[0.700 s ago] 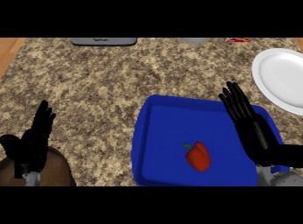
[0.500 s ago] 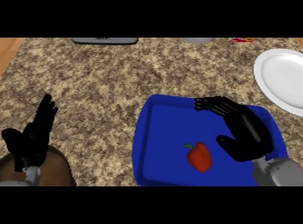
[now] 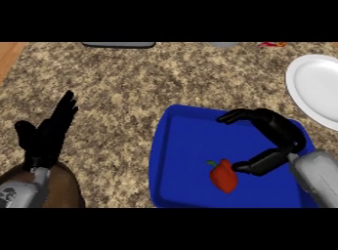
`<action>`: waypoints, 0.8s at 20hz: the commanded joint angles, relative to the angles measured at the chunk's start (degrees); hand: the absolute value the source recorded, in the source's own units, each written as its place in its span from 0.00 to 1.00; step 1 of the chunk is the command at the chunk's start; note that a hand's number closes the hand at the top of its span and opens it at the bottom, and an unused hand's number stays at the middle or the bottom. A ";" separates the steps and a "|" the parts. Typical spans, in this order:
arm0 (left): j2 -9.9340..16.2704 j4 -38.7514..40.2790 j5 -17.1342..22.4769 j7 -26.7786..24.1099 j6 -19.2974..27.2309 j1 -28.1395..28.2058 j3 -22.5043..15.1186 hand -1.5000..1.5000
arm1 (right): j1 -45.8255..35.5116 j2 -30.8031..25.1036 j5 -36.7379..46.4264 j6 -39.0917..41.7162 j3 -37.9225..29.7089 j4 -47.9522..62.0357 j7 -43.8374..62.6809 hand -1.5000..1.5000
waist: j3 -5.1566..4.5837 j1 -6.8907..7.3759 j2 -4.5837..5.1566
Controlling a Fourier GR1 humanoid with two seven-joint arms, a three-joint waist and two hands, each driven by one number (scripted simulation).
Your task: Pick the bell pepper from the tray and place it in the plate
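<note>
Over at the left, the left hand point(image 3: 48, 131) is seen resting above the speckled counter point(image 3: 129, 83), fingers straight and pointing up, nothing held. Moving across, the blue tray point(image 3: 190, 132) is found in the middle, and on its near part the red bell pepper point(image 3: 223, 177) is lying, green stem turned up and to the left. Right beside it, the right hand point(image 3: 276, 134) is poised over the tray, fingers arched and curled inward, thumb brought just next to the pepper's right side; nothing is pinched yet, and whether the thumb is touching cannot be told. Further right, the white plate point(image 3: 323, 88) is waiting on the counter, well apart from the pepper, with nothing seen on it. The reach-and-grasp step is judged to be in hand. For the next move, the curved fingers would need to be lowered around the pepper and closed on it, before any lift toward the plate is attempted
</note>
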 commanded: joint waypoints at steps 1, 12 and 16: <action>0.82 0.69 0.56 1.24 -2.39 -1.82 0.09 0.50 | -4.77 -0.75 7.67 7.80 2.38 11.96 -13.05 0.00 | 0.05 0.61 0.15; -0.11 2.81 0.14 2.00 -3.52 -2.85 3.13 0.50 | -11.12 -5.74 25.27 4.34 6.66 18.69 -25.25 0.00 | -0.14 -1.56 -0.75; 0.14 3.28 0.05 0.80 -4.55 -2.42 4.55 0.50 | -12.51 -5.96 28.93 4.84 9.52 16.03 -20.70 0.00 | -0.16 -1.68 -0.83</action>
